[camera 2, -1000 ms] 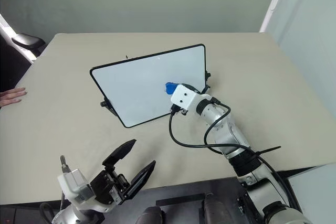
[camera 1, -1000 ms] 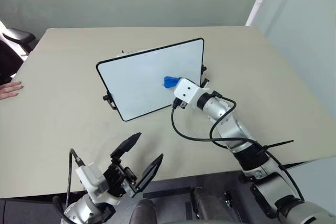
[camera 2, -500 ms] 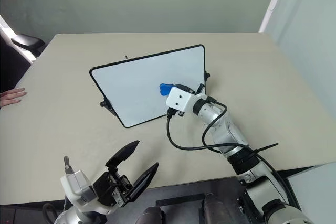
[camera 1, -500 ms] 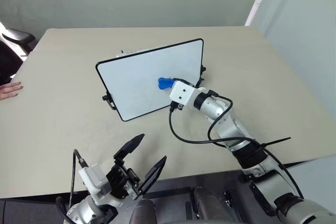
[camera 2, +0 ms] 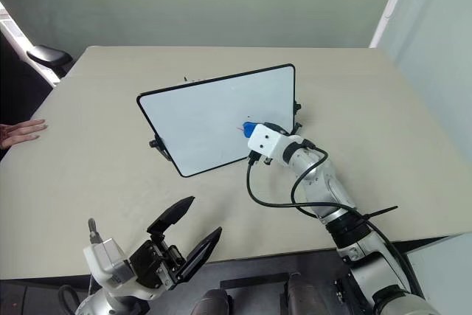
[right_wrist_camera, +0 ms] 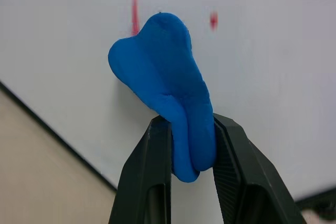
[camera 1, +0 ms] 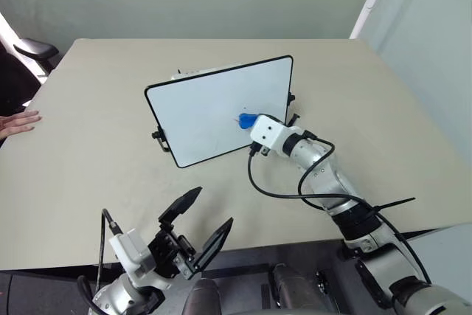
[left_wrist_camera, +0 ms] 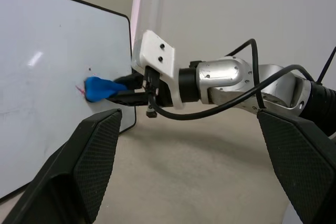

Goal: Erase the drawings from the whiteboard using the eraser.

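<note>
pinching the eraser (right_wrist_camera: 168, 98), right end effector (right_wrist_camera: 190, 145) presses it on the whiteboard (camera 1: 206, 112); left end effector (camera 1: 198, 223) wide.

The whiteboard (camera 1: 214, 112) is white with a thin black frame and small black knobs at its sides. The eraser (right_wrist_camera: 165, 82) is bright blue — one solid colour. The drawings (right_wrist_camera: 135, 11) left on the board are red: a short stroke and a dot. The right gripper (right_wrist_camera: 185, 145) has black fingers on a white and silver arm; the left gripper (camera 1: 195, 226) is black too, with a dotted texture. The table (camera 1: 88, 153) is plain beige.
</note>
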